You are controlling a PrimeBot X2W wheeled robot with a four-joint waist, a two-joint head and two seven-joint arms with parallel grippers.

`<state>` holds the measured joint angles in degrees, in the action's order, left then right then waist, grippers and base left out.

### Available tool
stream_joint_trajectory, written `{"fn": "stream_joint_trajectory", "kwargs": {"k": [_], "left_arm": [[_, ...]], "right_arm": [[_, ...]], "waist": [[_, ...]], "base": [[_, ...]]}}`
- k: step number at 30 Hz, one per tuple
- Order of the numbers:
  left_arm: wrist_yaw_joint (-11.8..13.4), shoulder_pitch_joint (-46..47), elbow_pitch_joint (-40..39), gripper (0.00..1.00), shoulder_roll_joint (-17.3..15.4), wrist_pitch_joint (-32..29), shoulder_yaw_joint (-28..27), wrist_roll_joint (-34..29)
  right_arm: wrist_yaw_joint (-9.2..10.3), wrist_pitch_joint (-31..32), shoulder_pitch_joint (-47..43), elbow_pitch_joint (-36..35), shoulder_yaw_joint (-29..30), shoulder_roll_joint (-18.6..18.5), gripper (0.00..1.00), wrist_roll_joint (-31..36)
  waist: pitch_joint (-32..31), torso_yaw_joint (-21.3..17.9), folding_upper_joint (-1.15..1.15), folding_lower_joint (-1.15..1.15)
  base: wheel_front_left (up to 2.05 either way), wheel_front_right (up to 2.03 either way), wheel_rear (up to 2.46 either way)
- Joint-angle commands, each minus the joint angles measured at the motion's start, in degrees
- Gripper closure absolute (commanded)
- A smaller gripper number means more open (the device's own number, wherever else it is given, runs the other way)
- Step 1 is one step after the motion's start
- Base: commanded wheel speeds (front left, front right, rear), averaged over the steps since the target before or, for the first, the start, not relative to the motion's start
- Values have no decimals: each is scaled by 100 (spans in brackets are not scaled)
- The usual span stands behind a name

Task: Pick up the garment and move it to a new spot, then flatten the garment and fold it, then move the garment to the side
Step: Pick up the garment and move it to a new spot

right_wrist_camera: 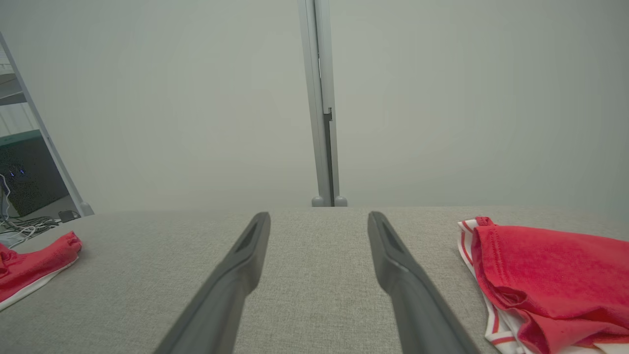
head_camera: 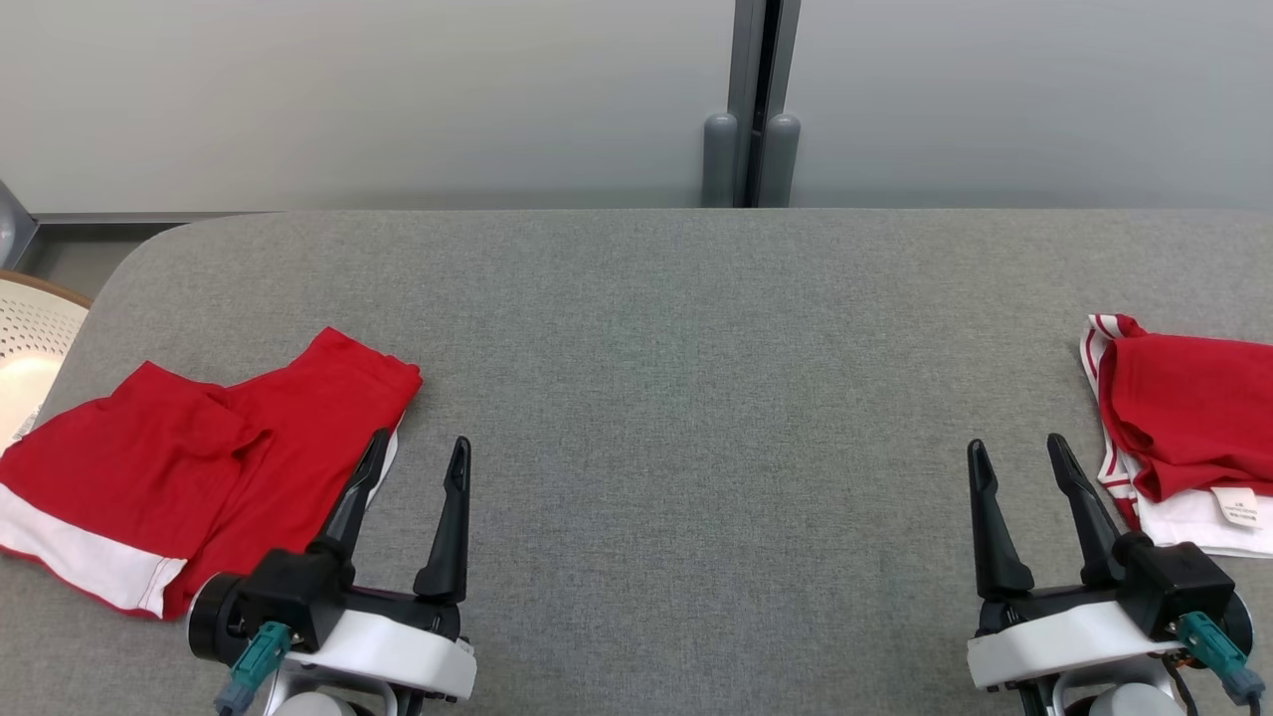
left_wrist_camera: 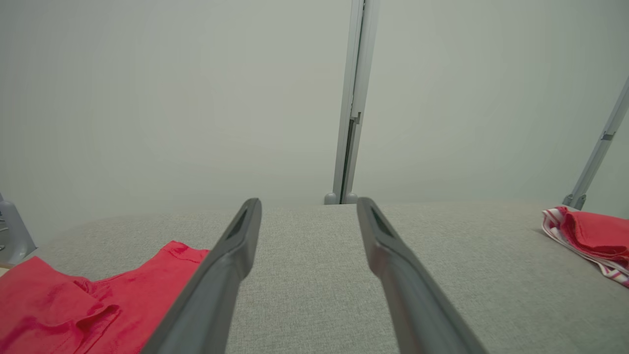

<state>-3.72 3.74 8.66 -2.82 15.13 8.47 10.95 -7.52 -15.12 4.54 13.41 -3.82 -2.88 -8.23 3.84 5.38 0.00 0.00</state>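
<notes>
The red garment [head_camera: 149, 467] on the left looks soft and floppy, so pinch its near edge. The left gripper [head_camera: 418, 445] and right gripper [head_camera: 1016, 445] are open and empty.

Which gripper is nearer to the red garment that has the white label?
Right. The right gripper is just left of the labelled garment. The left gripper is far across the table, by the other red garment.

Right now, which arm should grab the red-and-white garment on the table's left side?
Left. The left gripper is open, one finger overlapping the garment in the head view; the right gripper sits far across the table.
</notes>
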Motion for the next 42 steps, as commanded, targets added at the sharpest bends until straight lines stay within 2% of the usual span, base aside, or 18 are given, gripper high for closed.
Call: {"fn": "stream_joint_trajectory", "kwargs": {"k": [1,7,12,27,33,42], "left_arm": [[11,-47,10,0,-17,-1,-10,-7],[6,-20,58,0,-18,-1,-8,-82],[44,29,59,0,-18,-1,-17,-36],[162,-108,30,0,-18,-1,-211,-22],[164,-207,-65,0,-18,-1,-314,-2],[152,-241,-72,0,-17,-1,-374,-27]], "right_arm": [[6,-3,9,3,17,-5,0,-32],[6,-3,-61,23,28,-4,0,-98],[6,-4,-90,17,-59,-5,0,-128],[6,-4,-168,173,-506,-6,0,-270],[6,-3,-144,242,-644,-6,0,-453],[6,-4,-69,336,-702,-7,0,-461]], "waist": [[-6,-2,0,0],[-51,78,0,0],[-58,333,0,0],[-148,1725,0,0],[-169,2154,0,0],[-120,2355,0,0]], "base": [[0,0,0],[0,0,0],[0,0,0],[0,0,0],[0,0,0],[0,0,0]]}}
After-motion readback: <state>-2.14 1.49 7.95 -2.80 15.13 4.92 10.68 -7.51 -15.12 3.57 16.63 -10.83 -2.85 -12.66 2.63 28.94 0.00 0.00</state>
